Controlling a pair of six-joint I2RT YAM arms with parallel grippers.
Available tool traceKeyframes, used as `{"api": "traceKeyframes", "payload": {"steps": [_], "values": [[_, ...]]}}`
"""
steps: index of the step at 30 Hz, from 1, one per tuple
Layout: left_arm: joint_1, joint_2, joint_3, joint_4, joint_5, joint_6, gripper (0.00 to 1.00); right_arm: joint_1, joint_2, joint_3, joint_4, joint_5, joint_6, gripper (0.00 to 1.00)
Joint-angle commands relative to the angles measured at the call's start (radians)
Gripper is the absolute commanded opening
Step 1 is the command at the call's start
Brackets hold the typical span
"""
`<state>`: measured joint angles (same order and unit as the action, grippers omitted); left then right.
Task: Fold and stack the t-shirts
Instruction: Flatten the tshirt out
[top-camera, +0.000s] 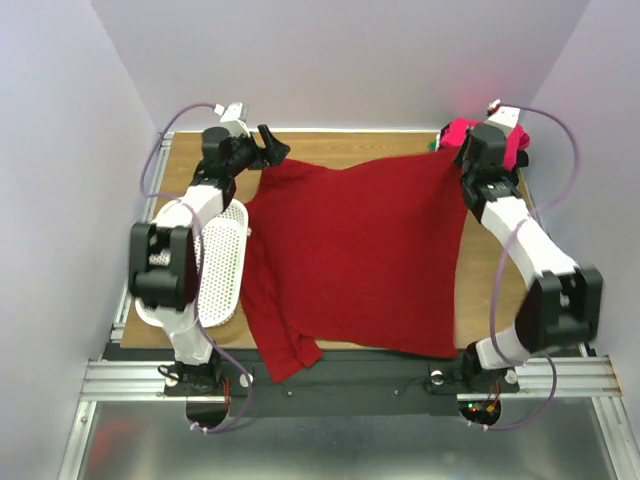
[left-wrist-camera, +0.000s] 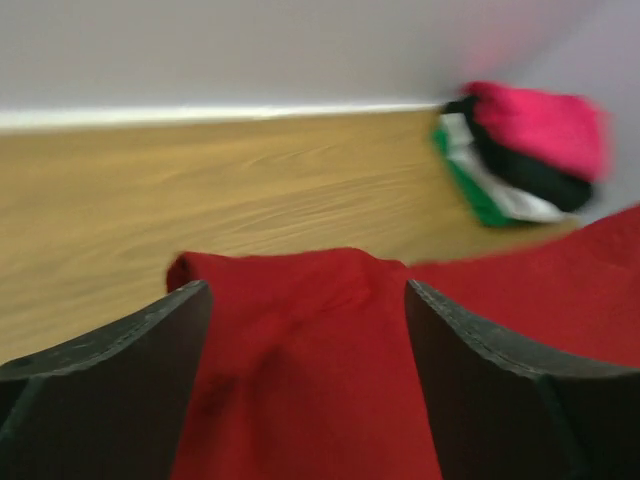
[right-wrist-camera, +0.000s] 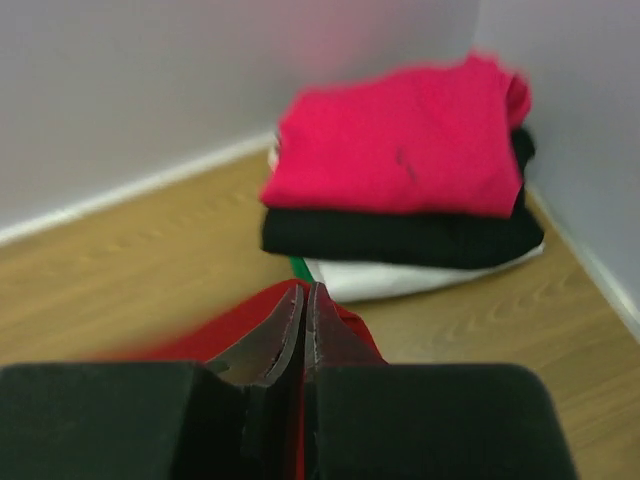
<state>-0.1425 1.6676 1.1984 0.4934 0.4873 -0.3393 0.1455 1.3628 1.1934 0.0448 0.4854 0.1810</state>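
Observation:
The large dark red t-shirt (top-camera: 360, 260) lies spread over the table, and its near edge hangs past the front. My right gripper (top-camera: 462, 160) is shut on its far right corner; in the right wrist view (right-wrist-camera: 303, 290) red cloth shows between the closed fingers. My left gripper (top-camera: 272, 148) is open at the shirt's far left corner. In the left wrist view (left-wrist-camera: 307, 300) the red cloth (left-wrist-camera: 300, 400) lies between the spread fingers. A folded stack stands at the far right corner, with pink (right-wrist-camera: 400, 140) on top, then black (right-wrist-camera: 400, 235), white (right-wrist-camera: 410, 280) and green (right-wrist-camera: 299, 267).
A white perforated basket (top-camera: 222, 260) lies on the left side of the table beside the left arm. The walls close in at the back and on both sides. Bare wood (top-camera: 350, 145) shows beyond the shirt's far edge.

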Motion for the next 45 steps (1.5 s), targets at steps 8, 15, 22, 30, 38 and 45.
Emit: {"api": "traceKeyframes", "payload": {"steps": [8,15,22,30,38,45], "values": [[-0.029,0.175,0.251,0.016,-0.239,0.026,0.99,-0.075,0.314,0.183,0.112,-0.154,0.058,0.74],[-0.08,0.204,0.199,0.143,-0.141,-0.003,0.99,-0.075,0.329,0.109,0.132,-0.358,0.084,0.74],[-0.104,0.401,0.325,0.126,-0.065,-0.063,0.99,-0.073,0.452,0.095,0.129,-0.519,0.135,0.74],[-0.114,0.51,0.457,-0.03,-0.136,-0.05,0.99,-0.05,0.597,0.139,0.092,-0.573,0.158,0.77],[-0.105,0.647,0.59,-0.162,-0.156,-0.072,0.99,0.011,0.752,0.267,0.027,-0.545,0.156,0.78],[-0.066,0.695,0.592,-0.151,-0.122,-0.11,0.99,0.029,0.837,0.348,-0.014,-0.527,0.156,0.79]]}}
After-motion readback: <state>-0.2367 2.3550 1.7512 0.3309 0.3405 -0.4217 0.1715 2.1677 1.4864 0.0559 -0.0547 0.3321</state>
